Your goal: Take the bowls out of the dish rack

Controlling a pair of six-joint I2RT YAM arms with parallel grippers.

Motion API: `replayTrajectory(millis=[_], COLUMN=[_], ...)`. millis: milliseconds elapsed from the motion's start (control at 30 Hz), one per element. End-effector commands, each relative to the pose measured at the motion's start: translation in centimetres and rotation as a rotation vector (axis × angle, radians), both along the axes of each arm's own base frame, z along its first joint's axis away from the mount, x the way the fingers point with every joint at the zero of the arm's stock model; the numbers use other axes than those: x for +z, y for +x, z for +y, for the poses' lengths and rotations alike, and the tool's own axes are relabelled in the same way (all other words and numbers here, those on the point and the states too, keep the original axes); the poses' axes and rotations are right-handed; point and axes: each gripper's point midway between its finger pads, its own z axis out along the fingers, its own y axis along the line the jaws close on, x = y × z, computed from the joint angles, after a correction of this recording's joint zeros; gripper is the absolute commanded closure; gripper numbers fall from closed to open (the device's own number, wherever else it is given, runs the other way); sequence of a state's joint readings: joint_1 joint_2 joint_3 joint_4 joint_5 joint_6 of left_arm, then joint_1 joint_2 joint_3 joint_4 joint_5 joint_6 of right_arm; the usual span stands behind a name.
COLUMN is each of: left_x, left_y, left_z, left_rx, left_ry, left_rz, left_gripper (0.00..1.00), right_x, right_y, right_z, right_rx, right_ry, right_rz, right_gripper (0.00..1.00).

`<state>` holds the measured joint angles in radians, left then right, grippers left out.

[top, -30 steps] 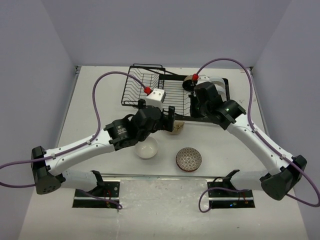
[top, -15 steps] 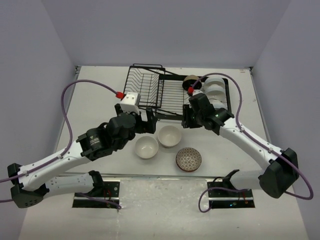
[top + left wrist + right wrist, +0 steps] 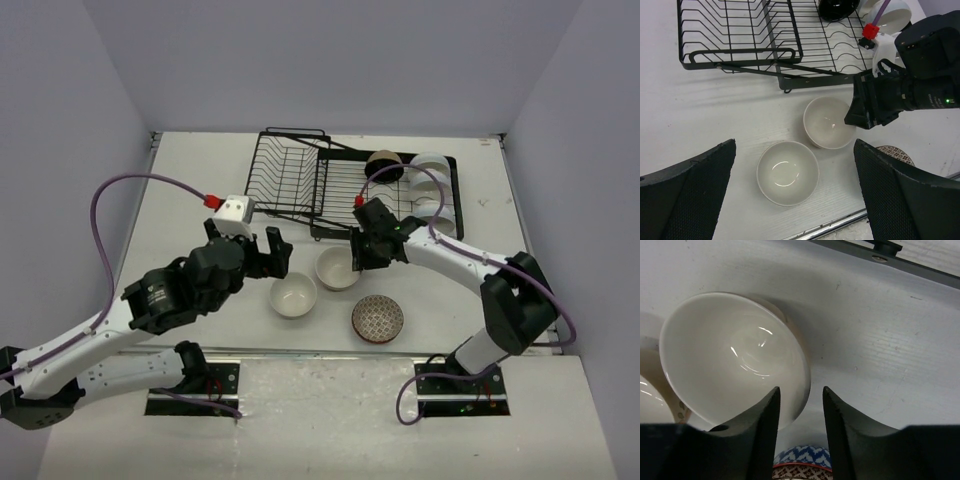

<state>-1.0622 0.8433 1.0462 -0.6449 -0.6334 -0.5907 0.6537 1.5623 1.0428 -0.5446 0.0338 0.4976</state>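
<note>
Showing three bowls [image 3: 338, 269] unloaded near the desk's [image 3: 200, 200] near edge and four others in the dish rack [image 3: 300, 180]; left claw [image 3: 266, 252] released, right claw [image 3: 800, 405] parted astride one rim.

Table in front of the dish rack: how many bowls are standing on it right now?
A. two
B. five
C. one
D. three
D: the near white bowl, the far white bowl and the patterned bowl all sit on the table, outside the dish rack.
</note>
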Motion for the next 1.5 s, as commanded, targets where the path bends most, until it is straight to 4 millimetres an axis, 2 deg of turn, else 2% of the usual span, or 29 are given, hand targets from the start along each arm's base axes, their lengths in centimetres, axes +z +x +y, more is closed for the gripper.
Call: replayTrajectory(millis=[0, 133, 167, 333, 467, 600, 667, 767, 833, 867, 967, 1067, 1167, 1233, 1267, 1367, 1400, 1467], left_x=[-1.3, -2.0, -2.2, -2.9, -2.7, -1.7, -1.4, -1.0, -0.5, 0.2, 0.2, 0.5, -0.1, -0.5, -0.6, -1.0, -1.0, -1.0], left_y=[-0.3, -0.6, -0.6, -0.8, -0.9, -1.1, -1.0, -0.8, -0.6, -0.5, -0.3, -0.3, -0.3, -0.2, -0.2, -0.3, -0.3, -0.4], left_z=[0.9, 1.3, 1.4, 1.5, 1.9, 3.7, 4.4, 5.8, 6.9, 7.2, 7.7, 7.5, 7.3, 7.2, 7.1, 6.8, 6.8, 6.9], left_rx=[0.021, 0.018, 0.018, 0.012, 0.015, 0.047, 0.056, 0.09, 0.134, 0.148, 0.169, 0.165, 0.155, 0.153, 0.15, 0.138, 0.135, 0.134], left_ry=[0.024, 0.036, 0.042, 0.059, 0.06, 0.081, 0.1, 0.131, 0.131, 0.102, 0.093, 0.056, 0.074, 0.082, 0.084, 0.09, 0.089, 0.085], left_rz=[0.025, 0.036, 0.039, 0.054, 0.046, 0.015, -0.005, -0.042, -0.076, -0.105, -0.138, -0.158, -0.148, -0.141, -0.137, -0.13, -0.129, -0.13], left_gripper=[0.0, 0.0, 0.0, 0.0, 0.0, 0.0, 0.0, 0.0, 0.0, 0.0, 0.0, 0.0, 0.0, 0.0, 0.0, 0.0, 0.0, 0.0], right_x=[-1.2, -2.4, -2.2, -0.4, 1.8, 4.8, 5.8, 7.6, 8.0, 8.7, 9.5, 9.7, 9.3, 9.6, 8.9, 9.0, 8.2, 8.2], right_y=[0.5, 0.8, 0.8, 1.2, 1.2, 0.4, 0.0, -0.9, -1.8, -1.9, -3.2, -4.5, -4.9, -4.9, -5.0, -5.1, -5.0, -4.7], right_z=[0.8, 0.6, 0.7, 0.2, -0.2, 0.2, 0.6, 2.1, 3.4, 4.1, 6.8, 9.3, 11.2, 12.3, 12.9, 14.4, 14.8, 15.4], right_rx=[-0.008, -0.033, -0.035, -0.077, -0.095, -0.065, -0.049, -0.001, 0.038, 0.05, 0.117, 0.179, 0.214, 0.232, 0.242, 0.271, 0.276, 0.281], right_ry=[0.011, -0.01, -0.004, 0.008, 0.027, 0.063, 0.067, 0.091, 0.1, 0.107, 0.132, 0.141, 0.131, 0.134, 0.122, 0.125, 0.111, 0.113], right_rz=[0.01, 0.021, 0.015, -0.033, -0.078, -0.118, -0.126, -0.139, -0.138, -0.144, -0.141, -0.133, -0.12, -0.123, -0.111, -0.113, -0.102, -0.104], right_gripper=[0.62, 0.73, 0.81, 1.0, 1.0, 1.0, 1.0, 1.0, 1.0, 1.0, 1.0, 1.0, 1.0, 1.0, 1.0, 1.0, 1.0, 1.0])
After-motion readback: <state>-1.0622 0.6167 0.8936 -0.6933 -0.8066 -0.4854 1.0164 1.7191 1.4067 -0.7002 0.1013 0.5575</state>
